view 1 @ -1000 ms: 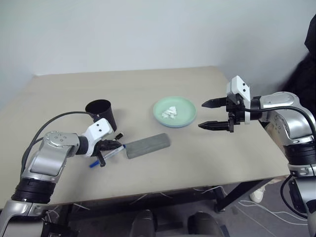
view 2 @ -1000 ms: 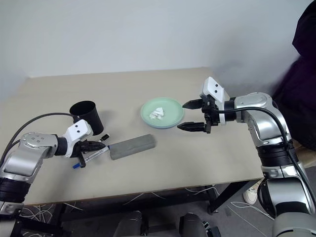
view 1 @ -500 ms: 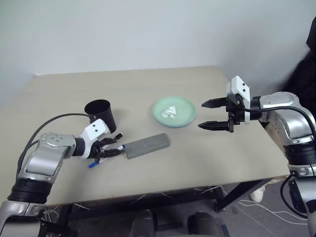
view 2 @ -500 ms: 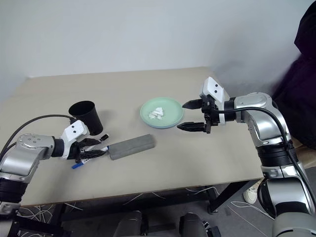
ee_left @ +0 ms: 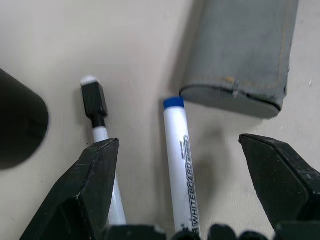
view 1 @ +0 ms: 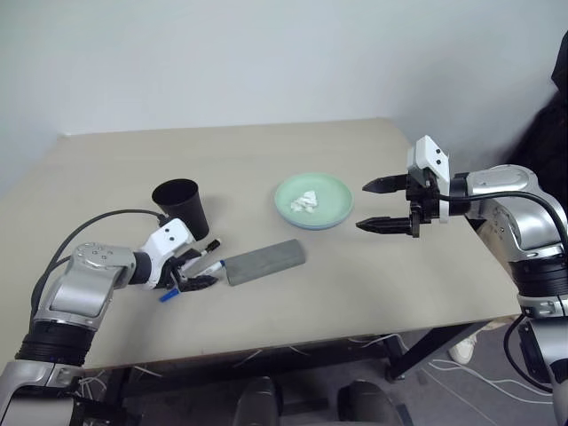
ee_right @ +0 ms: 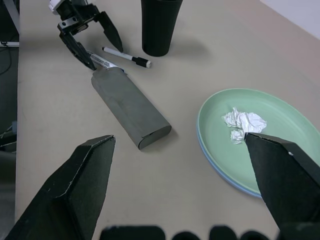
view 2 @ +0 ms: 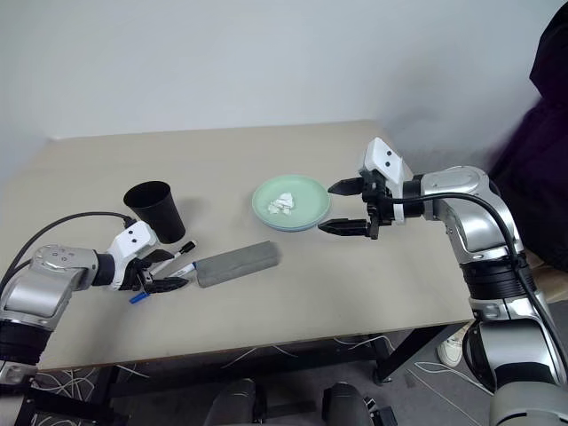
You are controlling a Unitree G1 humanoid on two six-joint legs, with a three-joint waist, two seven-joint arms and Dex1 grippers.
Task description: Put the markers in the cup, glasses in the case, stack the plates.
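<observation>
Left pincer (ee_left: 175,190) spread wide, empty, straddling the blue-capped marker (ee_left: 180,170) lying on the table (view 1: 355,284), seemingly untouched; right pincer (view 1: 380,206) wide open, empty.

Our left arm reaches low over table, elbow bent out to our left, wrist angled down and forward. Left gripper (view 1: 193,270) has jaws spread wide, fingertips near tabletop, nothing held. Our right arm extends forward at mid height, forearm turned inward. Right gripper (view 1: 376,205) points to our left, jaws wide apart, one above other, empty.
</observation>
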